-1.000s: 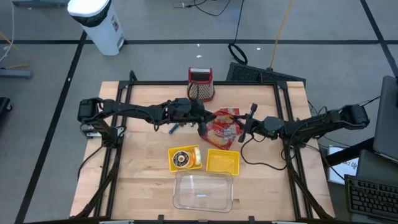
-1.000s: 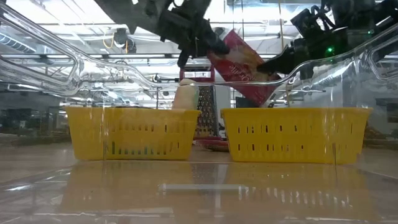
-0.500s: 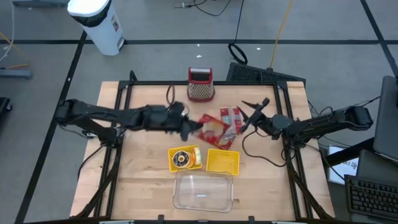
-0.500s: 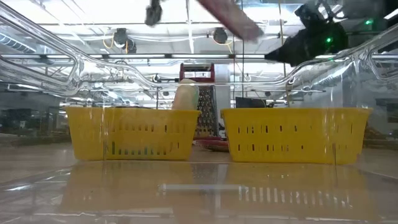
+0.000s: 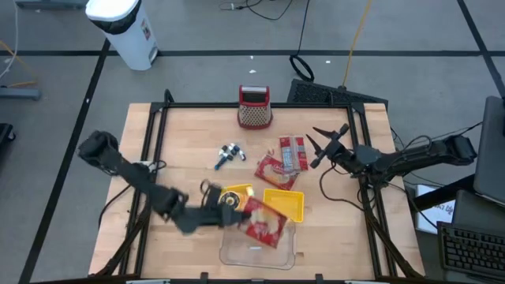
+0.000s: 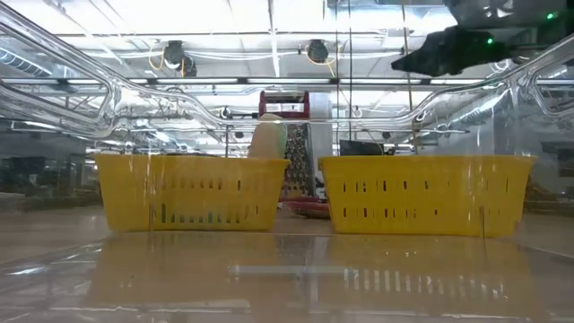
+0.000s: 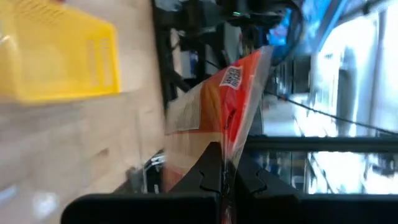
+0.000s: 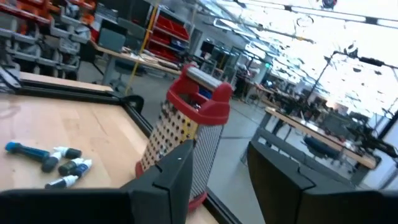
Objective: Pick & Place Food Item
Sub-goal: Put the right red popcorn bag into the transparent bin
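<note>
High over the front of the wooden table [image 5: 181, 170], the left tool [image 5: 237, 211] pinches a red snack packet [image 5: 260, 223] by its edge, fingers [image 7: 208, 174] pressed together on the film, and holds it above the clear plastic container [image 5: 237, 251]. Just behind stand two yellow baskets, one [image 5: 233, 199] holding a round item, the other [image 5: 286, 203] beside it. A second red packet [image 5: 286, 158] lies flat near the table's middle, with a few small dark-and-white bottles and a blue tube close by and a red-handled grater [image 5: 255, 107] upright at the far edge. The right tool [image 5: 325, 143] hangs near the table's right side, fingers spread, gripping nothing.
</note>
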Motion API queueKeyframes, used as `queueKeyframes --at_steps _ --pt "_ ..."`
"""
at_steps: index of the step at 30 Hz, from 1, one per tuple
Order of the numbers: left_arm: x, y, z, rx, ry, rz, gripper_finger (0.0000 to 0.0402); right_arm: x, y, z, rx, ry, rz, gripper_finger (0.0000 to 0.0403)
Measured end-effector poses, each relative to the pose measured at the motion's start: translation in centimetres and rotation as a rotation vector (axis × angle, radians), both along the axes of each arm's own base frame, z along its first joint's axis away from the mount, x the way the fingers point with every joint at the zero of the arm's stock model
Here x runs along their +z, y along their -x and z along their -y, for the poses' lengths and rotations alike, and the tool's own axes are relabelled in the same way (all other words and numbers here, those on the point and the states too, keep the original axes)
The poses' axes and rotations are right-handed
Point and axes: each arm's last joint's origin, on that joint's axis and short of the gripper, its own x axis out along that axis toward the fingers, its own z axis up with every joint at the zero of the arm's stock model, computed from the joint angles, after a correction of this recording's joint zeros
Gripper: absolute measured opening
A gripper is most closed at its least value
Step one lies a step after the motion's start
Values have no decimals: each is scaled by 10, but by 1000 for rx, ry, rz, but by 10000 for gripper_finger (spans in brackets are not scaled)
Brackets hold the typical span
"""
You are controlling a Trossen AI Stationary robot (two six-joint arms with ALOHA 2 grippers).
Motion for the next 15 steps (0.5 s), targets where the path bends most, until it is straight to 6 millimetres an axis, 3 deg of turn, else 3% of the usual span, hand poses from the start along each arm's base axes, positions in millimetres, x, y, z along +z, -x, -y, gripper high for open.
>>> queueKeyframes --at_steps 3,7,15 --pt "-17 6 25 65 -8 -15 1 5 4 -5 27 26 16 139" --pt "-27 4 43 70 -17 -21 0 12 8 -8 48 46 53 137" --pt "-53 -6 53 28 30 -96 0 24 14 -8 35 91 132 136"
